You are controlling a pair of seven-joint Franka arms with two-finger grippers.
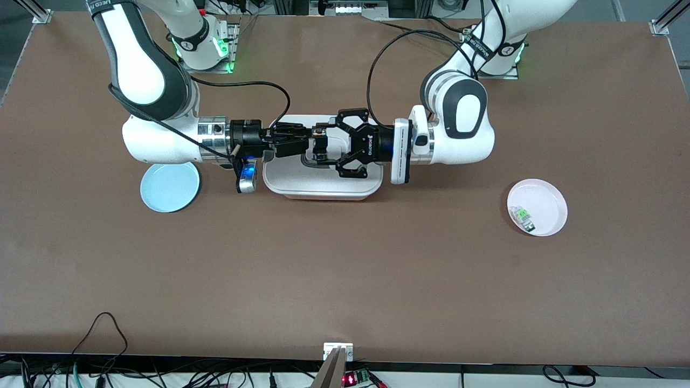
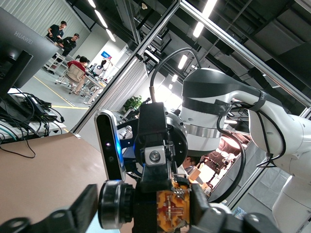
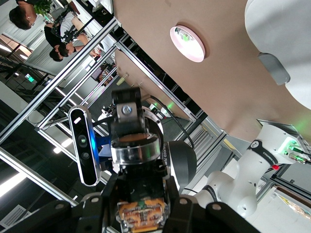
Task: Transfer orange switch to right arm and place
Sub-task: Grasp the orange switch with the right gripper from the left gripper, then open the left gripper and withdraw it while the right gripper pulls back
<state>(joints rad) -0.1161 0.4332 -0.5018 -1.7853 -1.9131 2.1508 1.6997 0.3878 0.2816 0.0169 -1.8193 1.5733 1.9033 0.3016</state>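
Two grippers meet nose to nose in the air over the white rectangular tray (image 1: 322,187) at table centre. Left gripper (image 1: 322,143), open-linkage black type, is letting go of the small black-and-orange switch (image 1: 319,131). Right gripper (image 1: 303,138), slim black type: fingers are closed on the switch. Round light-blue plate (image 1: 170,186) lies near the right arm's end. Round pink plate (image 1: 537,207), toward the left arm's end, holds a small green-and-clear part (image 1: 522,215).
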